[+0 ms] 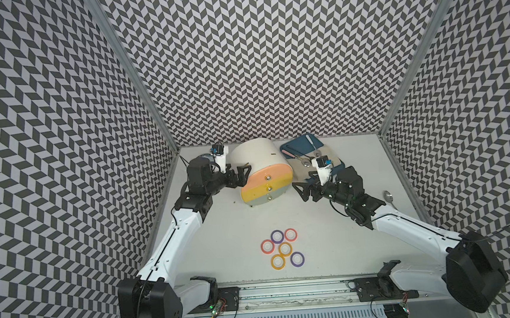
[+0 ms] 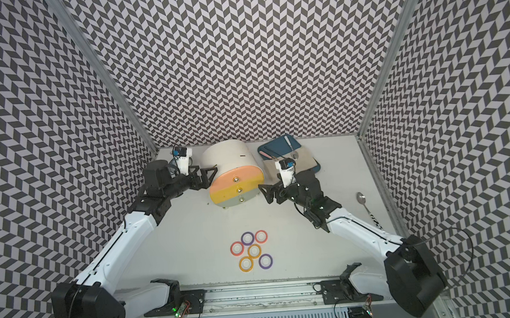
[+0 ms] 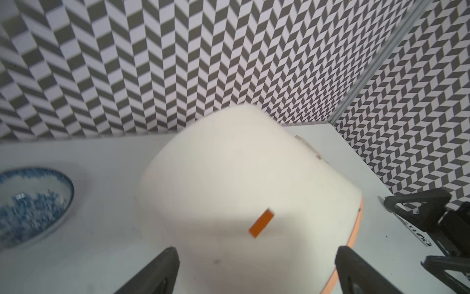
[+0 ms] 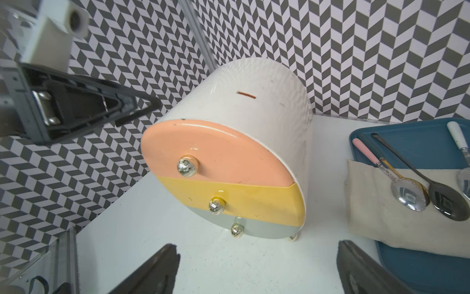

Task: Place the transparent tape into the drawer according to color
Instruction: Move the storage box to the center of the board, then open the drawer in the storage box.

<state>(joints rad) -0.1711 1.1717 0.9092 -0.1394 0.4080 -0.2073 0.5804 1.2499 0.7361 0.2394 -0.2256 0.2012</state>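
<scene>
Gripping: nothing; left gripper [image 1: 242,175] and right gripper [image 1: 299,192] both spread wide, flanking the drawer unit [image 1: 266,180].
Tape rings [image 1: 285,249]: six, flat, clustered near the worktop [image 1: 223,245] front edge.
Handling: likely light, stiff, slick; pinch across outer rim.

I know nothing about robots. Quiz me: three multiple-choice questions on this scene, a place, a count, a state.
1. Where are the tape rings?
A) in a drawer
B) on the blue tray
C) on the table, in front of the drawer box

2. How many tape rings?
A) four
B) six
C) eight

3. The three drawers are:
A) all shut
B) all open
C) one open

Answers: C, they lie on the table; B, two purple, two pink, two yellow; A, every front sits flush.
</scene>
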